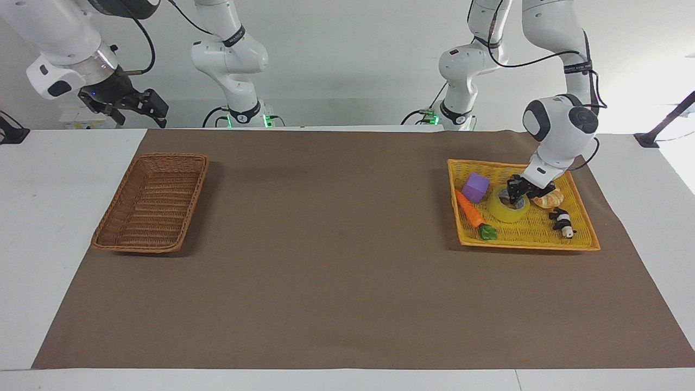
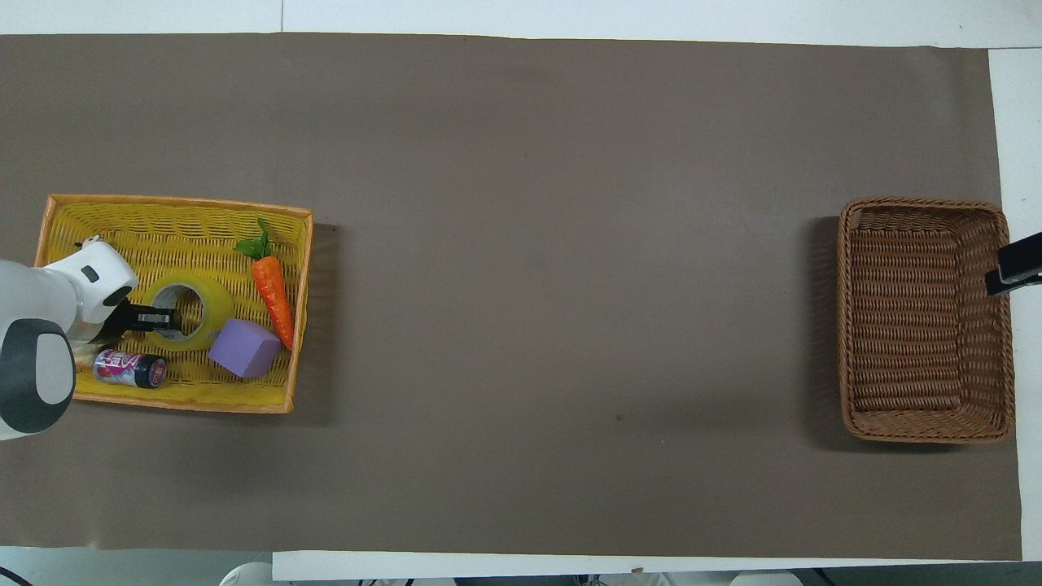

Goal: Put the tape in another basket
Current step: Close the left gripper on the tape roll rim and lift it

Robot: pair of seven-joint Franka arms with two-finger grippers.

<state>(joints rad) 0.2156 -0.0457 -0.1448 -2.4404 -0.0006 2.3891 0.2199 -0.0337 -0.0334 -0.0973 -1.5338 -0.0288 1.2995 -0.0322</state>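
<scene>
The yellow tape [image 1: 505, 213] lies flat in the flat yellow-orange tray [image 1: 529, 244] at the left arm's end of the table. My left gripper [image 1: 517, 196] is down on it, part open around the roll's rim with one finger inside the white core and one outside. In the overhead view the tape [image 2: 213, 305] and left gripper [image 2: 159, 317] show the same placement. The brown wicker basket [image 1: 152, 247] stands at the right arm's end, also seen in the overhead view [image 2: 924, 203]. My right gripper [image 1: 138, 111] waits open, raised beside the basket [image 2: 1013, 273].
The tray [image 2: 179, 201] also holds a purple block [image 1: 475, 186], a toy carrot [image 1: 470, 209], a bread roll [image 1: 548, 200] and a small can [image 2: 130, 368], all close around the tape. A brown mat covers the table between tray and basket.
</scene>
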